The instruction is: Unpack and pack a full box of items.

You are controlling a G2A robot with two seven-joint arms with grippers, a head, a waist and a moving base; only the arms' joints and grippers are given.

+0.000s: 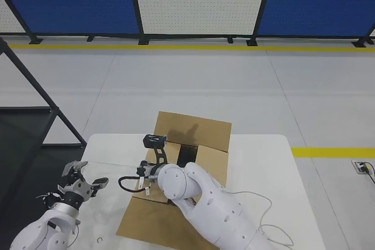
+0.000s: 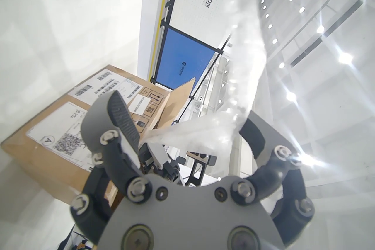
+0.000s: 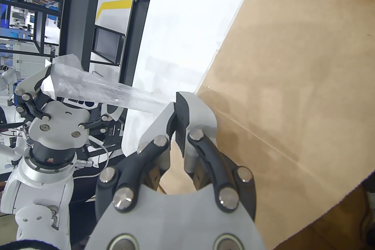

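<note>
A brown cardboard box (image 1: 194, 128) stands in the middle of the white counter (image 1: 262, 162) with its front and back flaps folded outward. One outer side of the box carries white labels, seen in the left wrist view.

The right hand (image 3: 177, 112) is at the box's left flap, its two fingers pressed together on one end of a strip of clear film (image 3: 96, 87). From there the strip runs taut across the open counter to the left hand (image 1: 81, 181), which sits at the counter's left edge, well apart from the box.

The left hand's fingers are spread wide. The strip lies against the inner face of one finger (image 2: 255, 135) and its loose end trails on past it; the other finger does not touch it. I cannot tell whether the film is stuck to that finger or only rests on it.
</note>
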